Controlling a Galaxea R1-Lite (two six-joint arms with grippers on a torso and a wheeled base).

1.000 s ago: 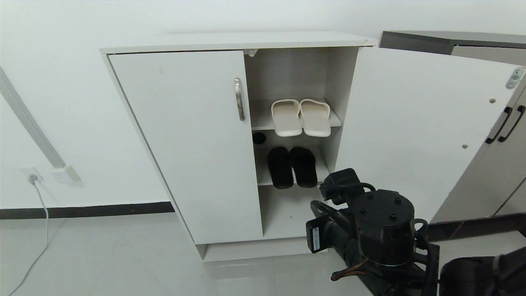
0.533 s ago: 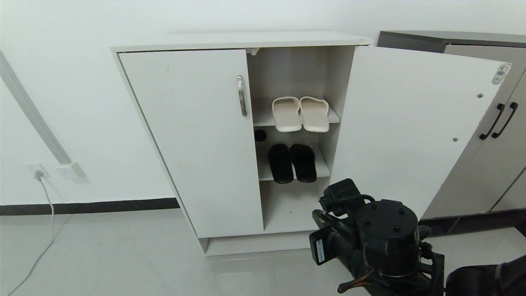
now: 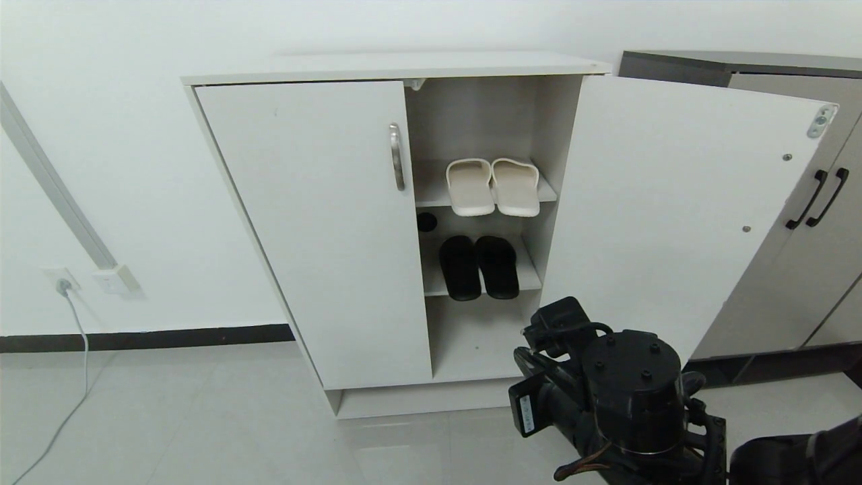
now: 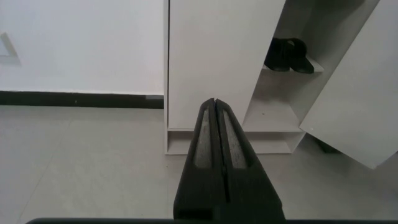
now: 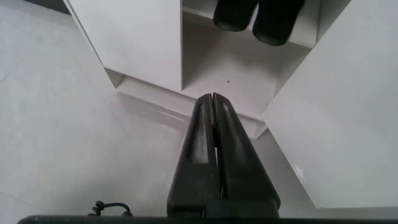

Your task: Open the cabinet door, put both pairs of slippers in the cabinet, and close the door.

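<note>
My left hand (image 4: 213, 112) and right hand (image 5: 213, 106) are both closed, empty. In the cabinet (image 3: 390, 66), the white slippers (image 3: 493, 187) sit shelved, black slippers (image 3: 479, 267) at their 6 o'clock, the open door (image 3: 673, 202) at 3 o'clock.

The right arm (image 3: 630, 391) was matte black — a round, drum-like joint cap dotted with small screws (image 3: 652, 348), a white label (image 3: 527, 417) on the boxy block beside it, and orange-brown wires (image 3: 580, 463) trailing beneath. The left pincer (image 4: 214, 109) and the right pincer (image 5: 213, 102) each had long, black, tapering fingers with grey inset strips.
</note>
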